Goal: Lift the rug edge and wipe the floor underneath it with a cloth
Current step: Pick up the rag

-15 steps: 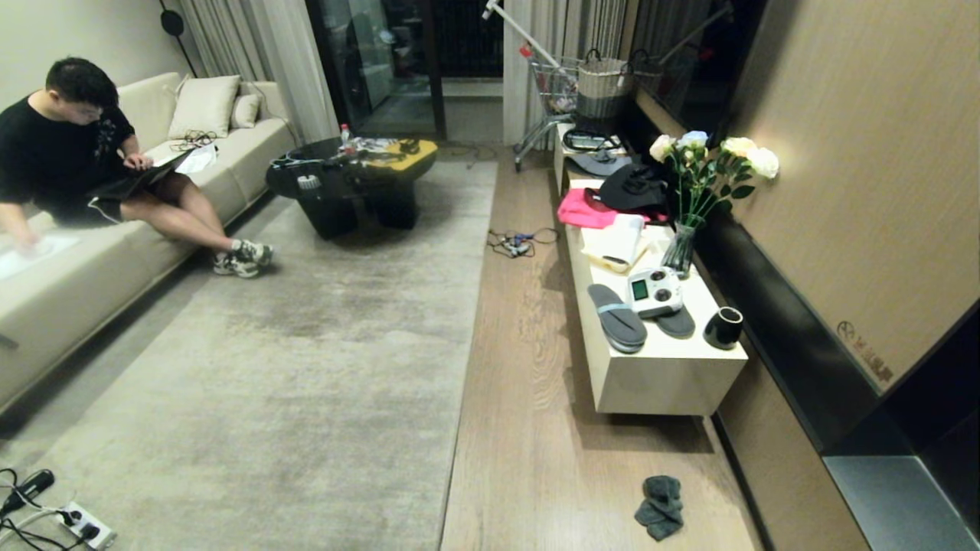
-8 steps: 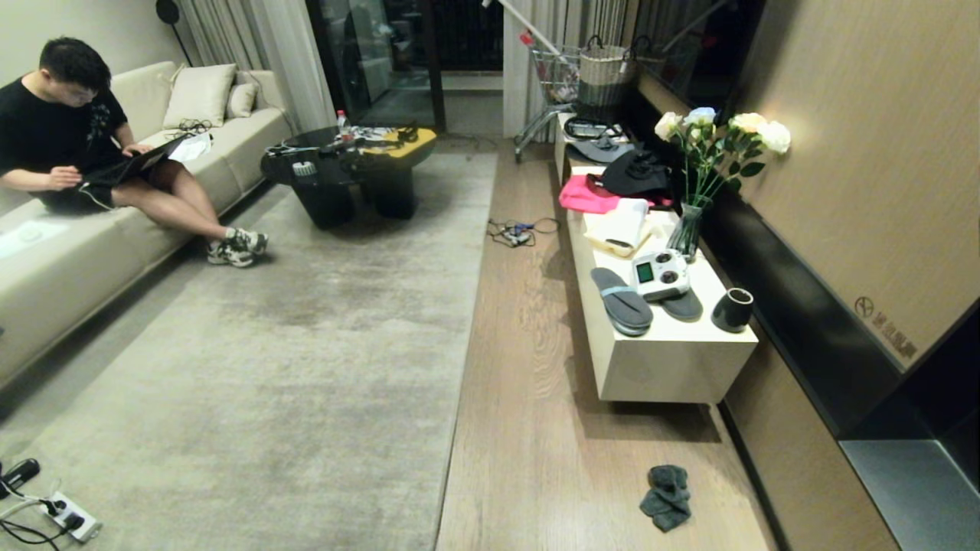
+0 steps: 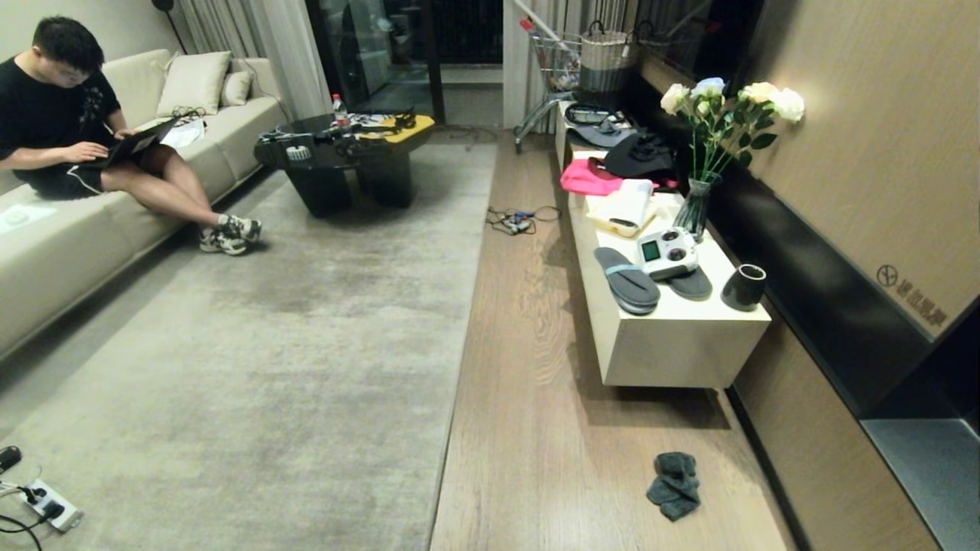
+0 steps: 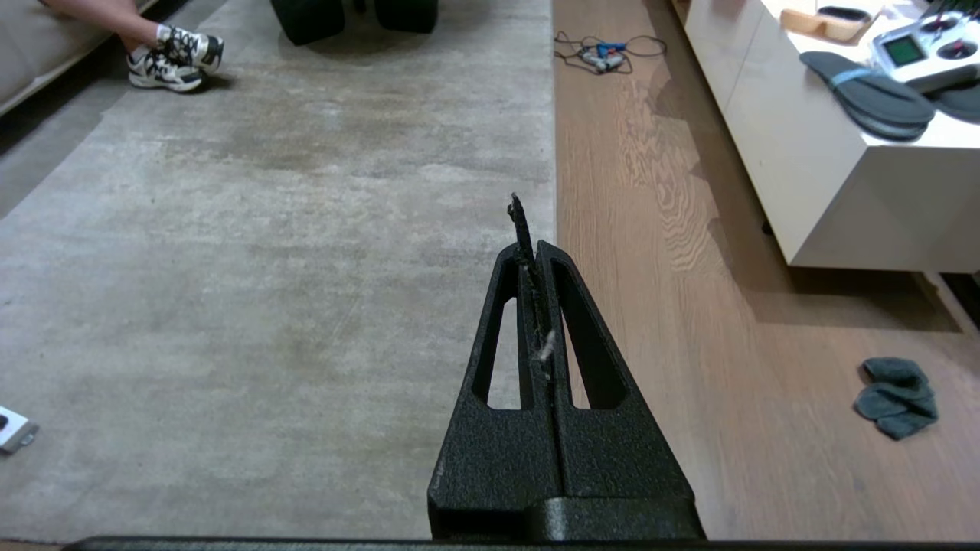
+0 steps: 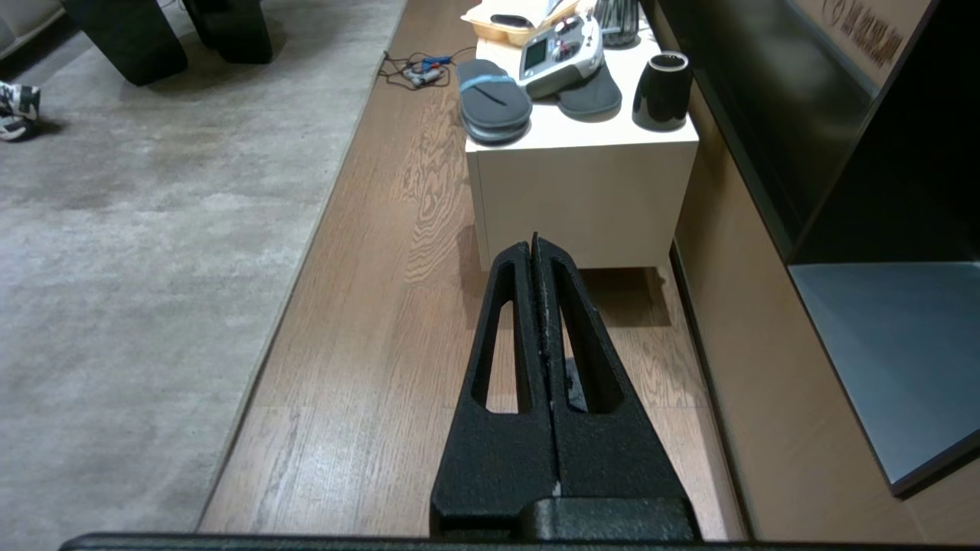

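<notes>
Nothing of the task shows as done: the rug edge (image 3: 459, 337) lies flat on the floor (image 3: 528, 398), and the cloth (image 3: 674, 485) sits crumpled near the cabinet (image 3: 674, 348). Left gripper (image 4: 532, 249) and right gripper (image 5: 534, 249) hang above, fingers pressed together, empty.

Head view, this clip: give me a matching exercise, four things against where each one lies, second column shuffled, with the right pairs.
Things
1. cloth
2. grey slippers
3. power strip
4. tangle of cables

Places
A. on the white low cabinet, beside the white remote controller
B. on the floor near the cabinet's near end
C. on the floor by the rug edge, farther back
D. on the rug at the near left

Pairs: 1-B, 2-A, 3-D, 4-C
</notes>
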Controlling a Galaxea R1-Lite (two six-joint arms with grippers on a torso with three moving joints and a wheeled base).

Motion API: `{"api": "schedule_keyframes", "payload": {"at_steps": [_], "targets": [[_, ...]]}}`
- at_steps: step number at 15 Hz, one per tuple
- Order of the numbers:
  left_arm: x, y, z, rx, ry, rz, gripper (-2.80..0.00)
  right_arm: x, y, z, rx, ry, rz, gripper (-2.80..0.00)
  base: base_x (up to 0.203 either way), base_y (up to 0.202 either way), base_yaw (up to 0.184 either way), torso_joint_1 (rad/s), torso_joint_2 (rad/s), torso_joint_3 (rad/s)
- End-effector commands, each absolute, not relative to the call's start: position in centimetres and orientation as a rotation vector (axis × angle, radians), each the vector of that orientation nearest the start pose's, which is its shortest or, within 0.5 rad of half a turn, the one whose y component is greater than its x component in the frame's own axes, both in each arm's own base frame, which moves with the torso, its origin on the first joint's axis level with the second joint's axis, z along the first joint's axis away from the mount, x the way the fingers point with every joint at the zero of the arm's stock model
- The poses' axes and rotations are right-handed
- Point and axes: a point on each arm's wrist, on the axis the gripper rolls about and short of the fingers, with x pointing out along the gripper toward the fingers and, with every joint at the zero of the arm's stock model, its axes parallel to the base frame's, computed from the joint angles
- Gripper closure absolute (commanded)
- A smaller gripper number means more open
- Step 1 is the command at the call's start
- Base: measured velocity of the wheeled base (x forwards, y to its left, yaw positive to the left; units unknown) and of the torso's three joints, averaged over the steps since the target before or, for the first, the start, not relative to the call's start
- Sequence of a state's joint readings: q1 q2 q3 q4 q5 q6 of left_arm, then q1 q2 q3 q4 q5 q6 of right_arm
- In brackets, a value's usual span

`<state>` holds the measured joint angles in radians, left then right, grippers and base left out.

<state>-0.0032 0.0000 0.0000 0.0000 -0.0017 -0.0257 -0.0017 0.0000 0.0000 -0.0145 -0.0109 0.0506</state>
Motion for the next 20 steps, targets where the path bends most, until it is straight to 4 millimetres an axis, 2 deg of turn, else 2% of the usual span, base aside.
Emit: {"api": "schedule_keyframes", "payload": {"at_steps": [1,10,20], "targets": [[-2.28,0.0,7.55,-0.026,0.0,-0.005,0.0,-2.27,-0.02,7.71,0.051,-0.014,-0.012,0.0,0.0,0.0,0.0,-0.076,0.47,0.383],[-2.28,0.0,7.55,-0.028,0.0,-0.005,0.0,-2.26,-0.02,7.71,0.052,-0.013,-0.012,0.0,0.0,0.0,0.0,-0.022,0.43,0.407],[-2.28,0.01,7.55,-0.026,0.0,-0.003,0.0,-2.27,-0.02,7.71,0.052,-0.014,-0.012,0.0,0.0,0.0,0.0,0.003,0.01,0.013]]}}
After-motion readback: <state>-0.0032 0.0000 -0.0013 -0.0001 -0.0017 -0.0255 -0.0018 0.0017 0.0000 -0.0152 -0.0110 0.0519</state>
